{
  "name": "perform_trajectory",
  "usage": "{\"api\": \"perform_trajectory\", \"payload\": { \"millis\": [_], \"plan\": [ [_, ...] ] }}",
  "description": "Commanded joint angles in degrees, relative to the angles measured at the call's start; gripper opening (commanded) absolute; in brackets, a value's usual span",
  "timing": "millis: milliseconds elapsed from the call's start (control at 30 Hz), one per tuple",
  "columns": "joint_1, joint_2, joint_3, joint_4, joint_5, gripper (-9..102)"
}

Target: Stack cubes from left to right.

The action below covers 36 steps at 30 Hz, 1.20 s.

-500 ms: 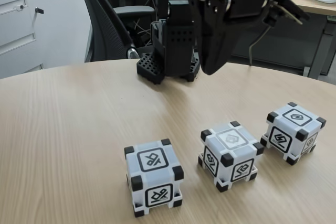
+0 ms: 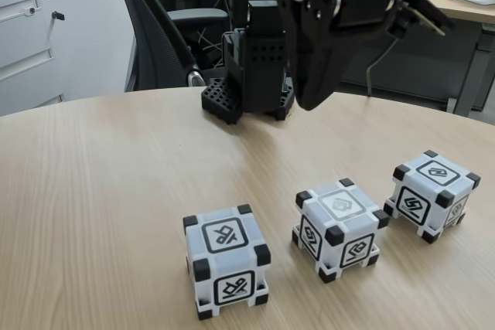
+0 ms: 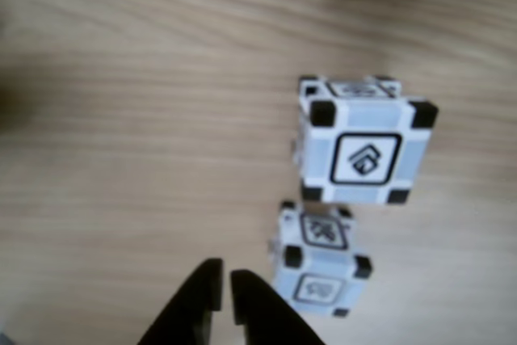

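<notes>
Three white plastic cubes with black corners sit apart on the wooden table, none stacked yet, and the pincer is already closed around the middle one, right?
Not quite. The three white plastic cubes with black corners do sit apart and unstacked on the wooden table, but the pincer holds nothing: the other view shows its fingers nearly together over bare wood, beside a cube, and the fixed view shows the arm raised above the table.

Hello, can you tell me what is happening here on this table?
A robot arm hangs above a wooden table, holding nothing. Three cubes stand apart in a row in the fixed view: left cube, middle cube, right cube. None is stacked yet. In the other view the pincer is nearly closed, in the air beside a cube and touching none.
</notes>
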Motion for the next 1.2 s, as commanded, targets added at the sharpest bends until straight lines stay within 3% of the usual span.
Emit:
{"api": "perform_trajectory", "payload": {
  "millis": [0,1167],
  "plan": [
    [0.5,2.4,-2.1,1.1,1.4,0],
    [0.5,1.5,-6.1,0.4,5.1,0]
  ]
}}
